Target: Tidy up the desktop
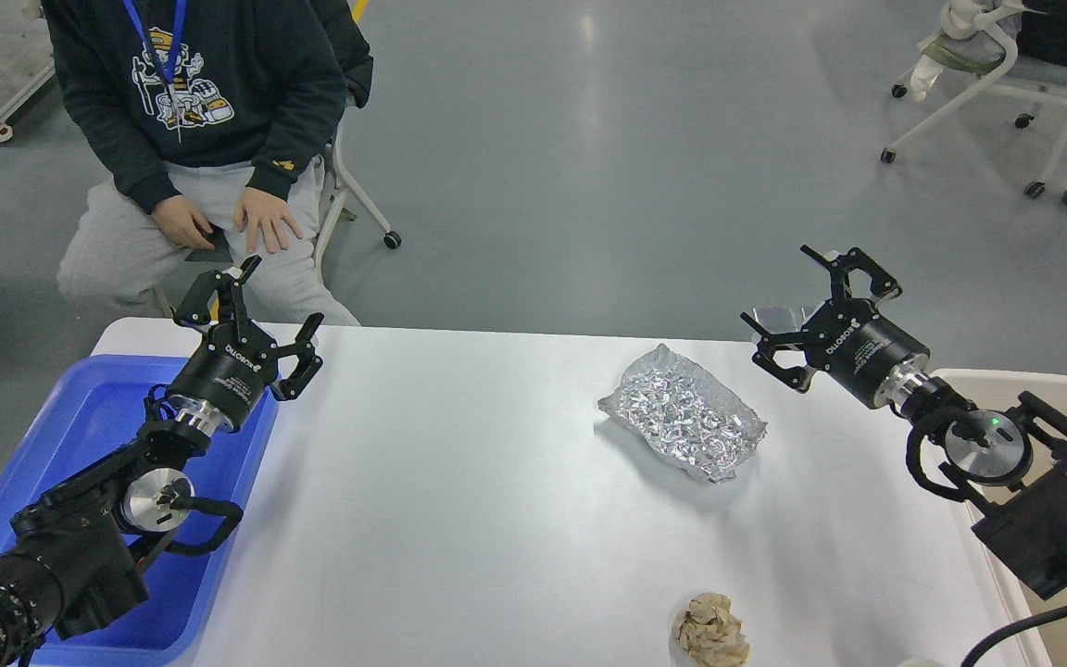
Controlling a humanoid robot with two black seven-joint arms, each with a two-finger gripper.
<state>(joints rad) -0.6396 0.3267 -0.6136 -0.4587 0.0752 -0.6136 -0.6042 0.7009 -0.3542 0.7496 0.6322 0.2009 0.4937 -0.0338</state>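
Nearest, at 6 o'clock on the desktop (459, 500): crumpled ball of tan paper (710, 632), close to the near edge, touching nothing else.

Desktop: broad white surface filling the middle of the view, between two bins.

At 8 o'clock: blue tray (80, 426) against the left edge of the desktop, partly hidden by the left arm lying over it.

At 4 o'clock: beige tub (1066, 394) against the right edge of the desktop, largely hidden by the right arm.

Just right of centre, toward 2 o'clock: flattened, crinkled silver foil packet (682, 414), lying flat, well apart from the paper ball and from both arms.

At 9 o'clock: left gripper (280, 308), raised over the far rim of the tray and the left edge of the desktop; fingers spread apart, nothing between them.

At 3 o'clock: right gripper (788, 296), raised near the far right corner of the desktop, beyond and to the right of the foil packet; fingers spread apart, nothing between them.

Farthest, at 11 o'clock: seated person (195, 139) in dark hoodie and grey trousers, hands on thighs.

At 1 o'clock: white wheeled chair (987, 88) on the grey floor.
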